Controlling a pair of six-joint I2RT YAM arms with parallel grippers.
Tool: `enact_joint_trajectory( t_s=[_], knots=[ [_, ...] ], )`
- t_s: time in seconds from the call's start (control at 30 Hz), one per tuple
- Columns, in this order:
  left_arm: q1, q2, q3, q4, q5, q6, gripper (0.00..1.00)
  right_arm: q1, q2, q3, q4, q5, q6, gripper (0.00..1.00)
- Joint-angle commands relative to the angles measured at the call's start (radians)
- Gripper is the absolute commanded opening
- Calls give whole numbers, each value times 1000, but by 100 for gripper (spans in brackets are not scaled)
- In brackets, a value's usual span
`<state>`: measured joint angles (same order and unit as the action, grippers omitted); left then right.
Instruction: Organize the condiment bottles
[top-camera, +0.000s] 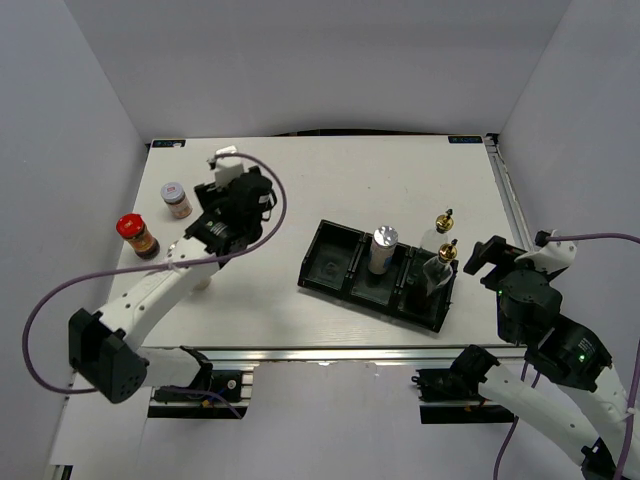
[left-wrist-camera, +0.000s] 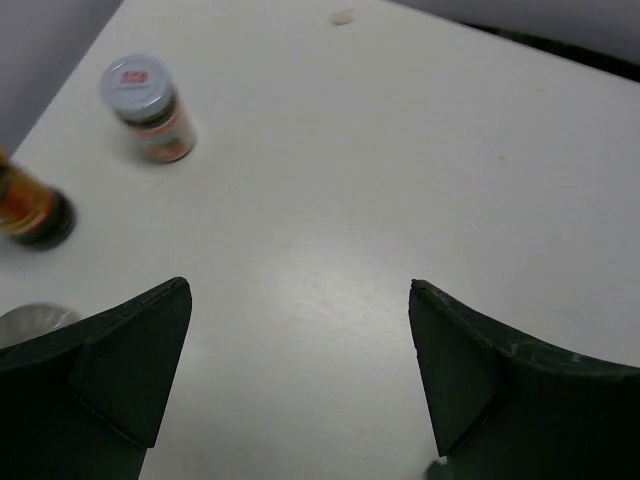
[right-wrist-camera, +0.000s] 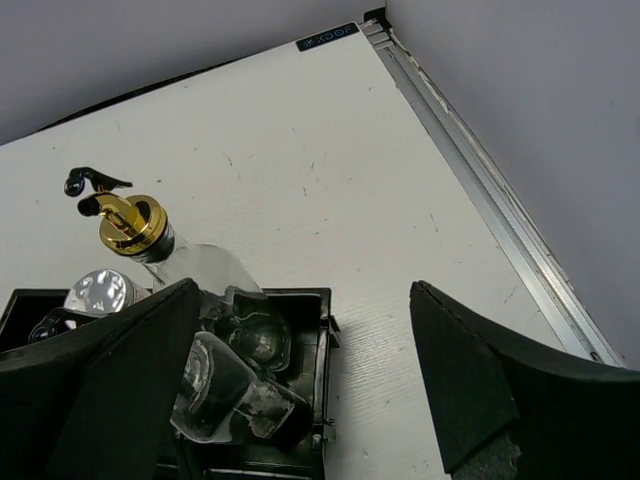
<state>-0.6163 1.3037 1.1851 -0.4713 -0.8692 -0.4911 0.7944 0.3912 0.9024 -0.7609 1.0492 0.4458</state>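
Since the left gripper (left-wrist-camera: 298, 288) and right gripper (right-wrist-camera: 300, 290) both gape empty, a wide-jawed reach for the pale-lidded jar (left-wrist-camera: 148, 108), well left of the black tray (top-camera: 330, 262), might topple the red-capped jar (top-camera: 137, 236) standing near it.

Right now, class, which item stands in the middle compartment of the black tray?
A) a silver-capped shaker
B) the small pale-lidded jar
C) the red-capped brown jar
A: the silver-capped shaker stands in the black tray's middle compartment, while the red-capped jar and pale-lidded jar stand on the table far to its left.
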Motion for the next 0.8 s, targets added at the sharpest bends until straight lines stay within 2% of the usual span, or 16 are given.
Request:
enact_joint_trajectory(
  t_s=[0.0,0.1,0.17,0.33,0.43,0.63,0.77],
  knots=[
    [27,-156,-59,-154,-133,-160,98,8,34,33,12,40,13,89],
    [150,-216,-108,-205,-131,-225,98,8,46,23,20,25,14,89],
    [272,-224,-146,-228,-96,-250,98,8,48,12,41,12,4,89],
    [504,-169,-214,-215,80,-302,98,8,38,10,52,0,-10,89],
    [555,-150,-271,-159,157,-302,98,9,9,-14,90,-8,-28,89],
    [558,-84,-295,-101,226,-274,98,11,-12,-25,100,-14,-32,89],
    [556,-32,-318,-33,340,-274,97,11,-2,-27,101,-9,-33,89]
  ],
)
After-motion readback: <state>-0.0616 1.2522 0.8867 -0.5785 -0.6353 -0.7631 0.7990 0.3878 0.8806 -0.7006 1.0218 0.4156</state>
